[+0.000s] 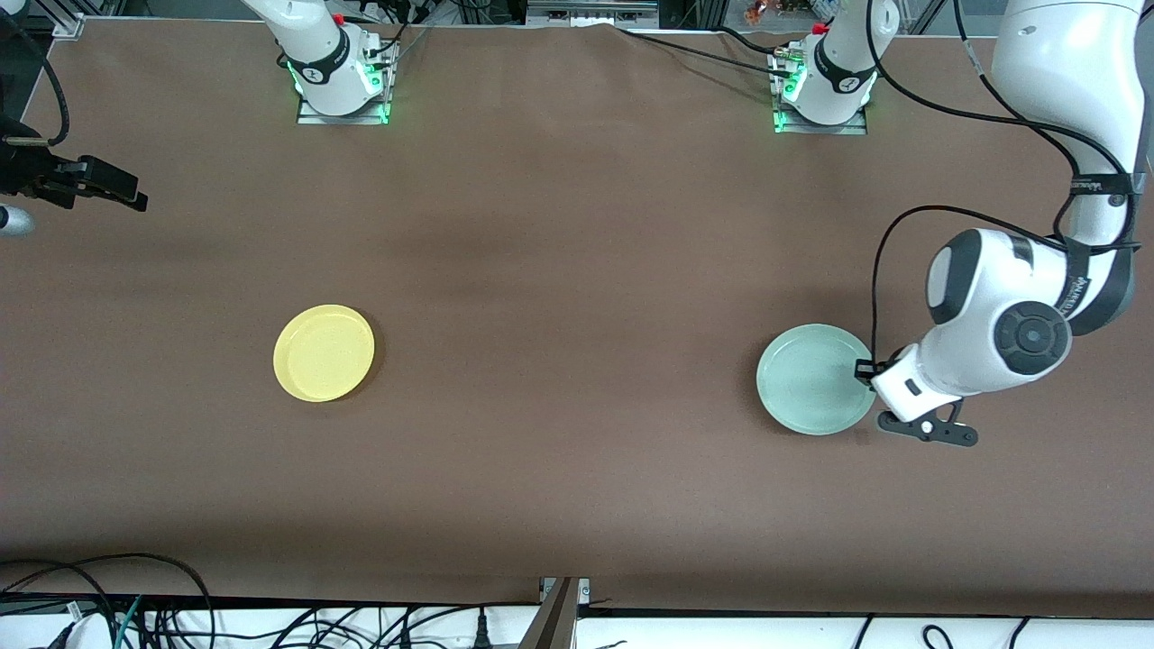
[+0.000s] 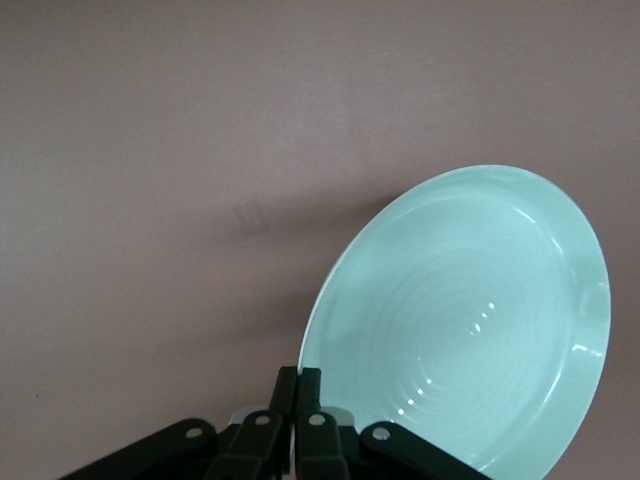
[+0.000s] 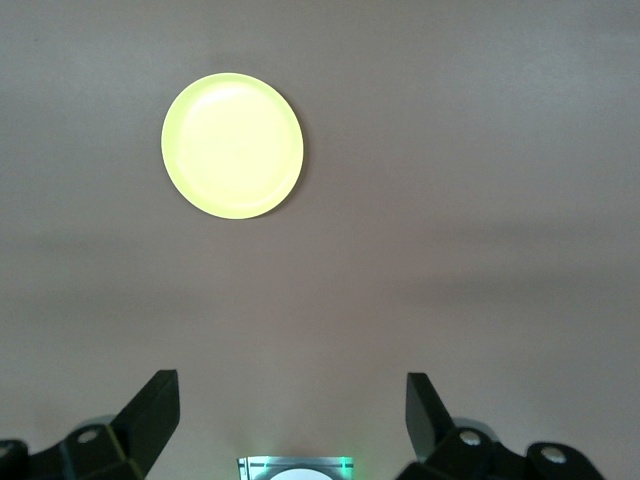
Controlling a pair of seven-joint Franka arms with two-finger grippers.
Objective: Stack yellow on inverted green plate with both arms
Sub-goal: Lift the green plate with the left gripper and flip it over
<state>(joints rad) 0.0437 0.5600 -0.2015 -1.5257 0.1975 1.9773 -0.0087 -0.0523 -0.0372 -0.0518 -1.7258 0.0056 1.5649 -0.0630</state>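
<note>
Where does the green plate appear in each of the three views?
Front view: green plate is held up above the brown table toward the left arm's end; the left gripper is shut on its rim.
Left wrist view: the plate fills the lower right, its rim pinched in the gripper.
Right wrist view: not in it.
Shared landmark: the brown table.

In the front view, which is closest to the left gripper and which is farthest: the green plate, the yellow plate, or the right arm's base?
1. Green plate: the left gripper is shut on its rim, at the left arm's end of the table.
2. Yellow plate: toward the right arm's end.
3. Right arm's base: farther from the camera than the yellow plate.
</note>
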